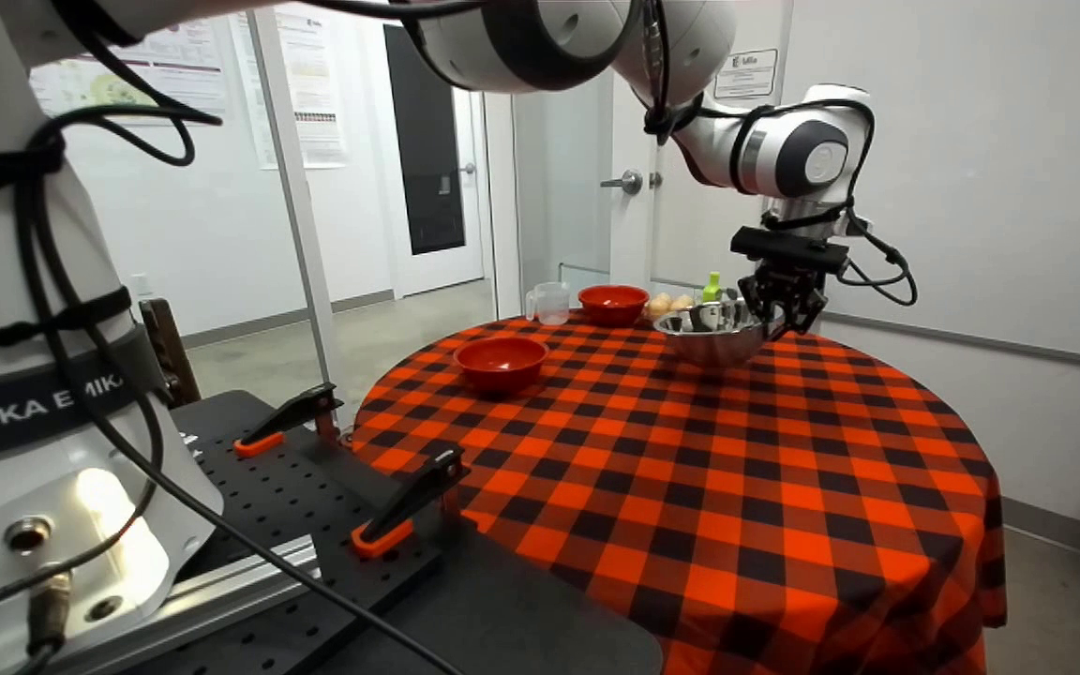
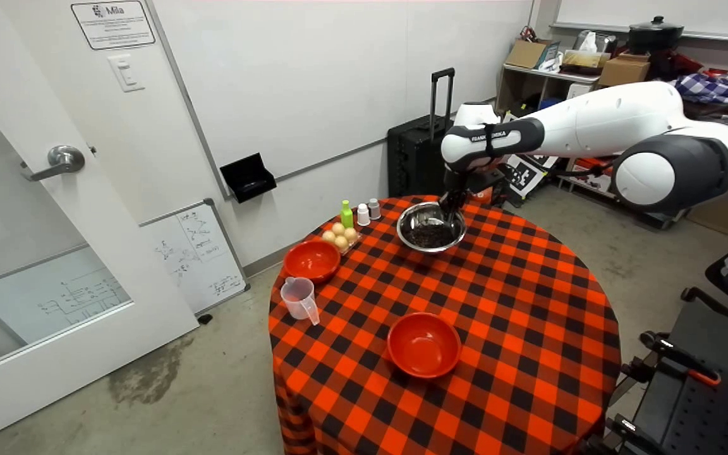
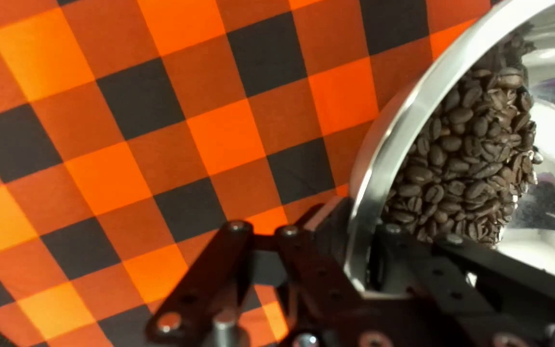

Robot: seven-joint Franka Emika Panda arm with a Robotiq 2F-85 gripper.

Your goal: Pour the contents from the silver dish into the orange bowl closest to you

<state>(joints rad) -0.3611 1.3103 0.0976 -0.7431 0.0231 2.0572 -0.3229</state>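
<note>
Pinching the silver dish (image 1: 713, 348) by its rim in the gripper (image 3: 354, 244), near the table (image 2: 528, 328) edge beside the whiteboard (image 2: 332, 82). Gripping one spot, with coffee beans (image 3: 470, 159) banked off-centre, so perhaps risking swivel and spill. With the orange bowl (image 2: 424, 345) well apart, towards the opposite edge, perhaps risking a short pour.

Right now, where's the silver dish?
In an exterior view, the silver dish is near the far edge of the table, right of the eggs; the wrist view shows its rim held in the gripper.
</note>
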